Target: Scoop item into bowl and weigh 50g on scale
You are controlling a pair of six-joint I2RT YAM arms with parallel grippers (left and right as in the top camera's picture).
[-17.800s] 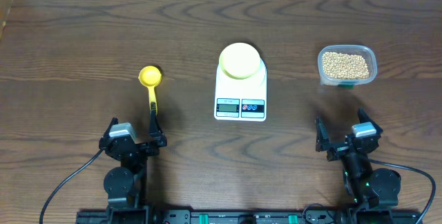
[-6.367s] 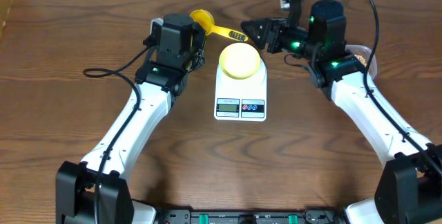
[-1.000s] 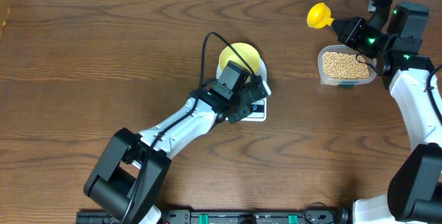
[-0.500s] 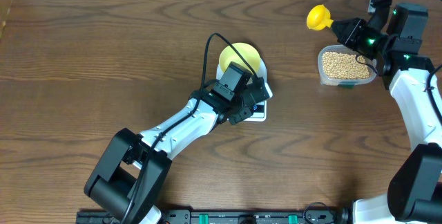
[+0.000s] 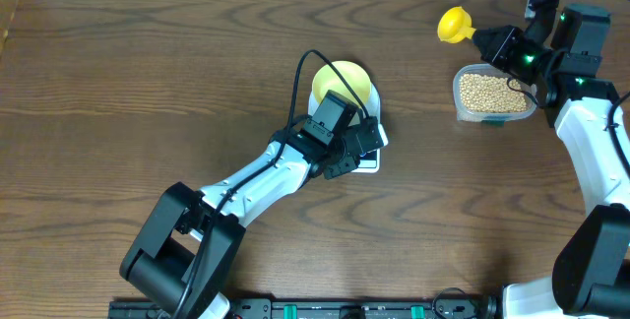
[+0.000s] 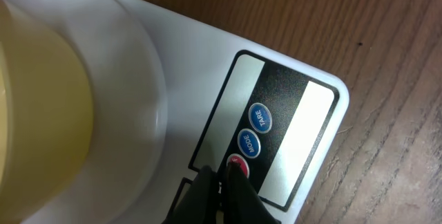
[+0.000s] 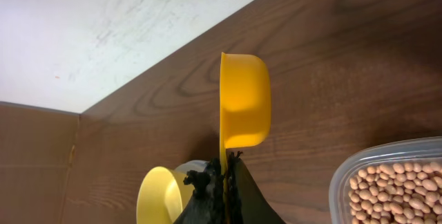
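Overhead view showed the left gripper over the front edge of the scale, hiding most of its panel. The pale yellow bowl sat on the platform. In the left wrist view the fingers were pressed together, holding nothing, with their tips on the red button, just below the MODE button and TARE button.

The right gripper pinched the handle of the yellow scoop, cup empty and held on its side, close to the table's far edge and just beyond the container of beans. Bare table lay wide open left of the scale and between scale and container.
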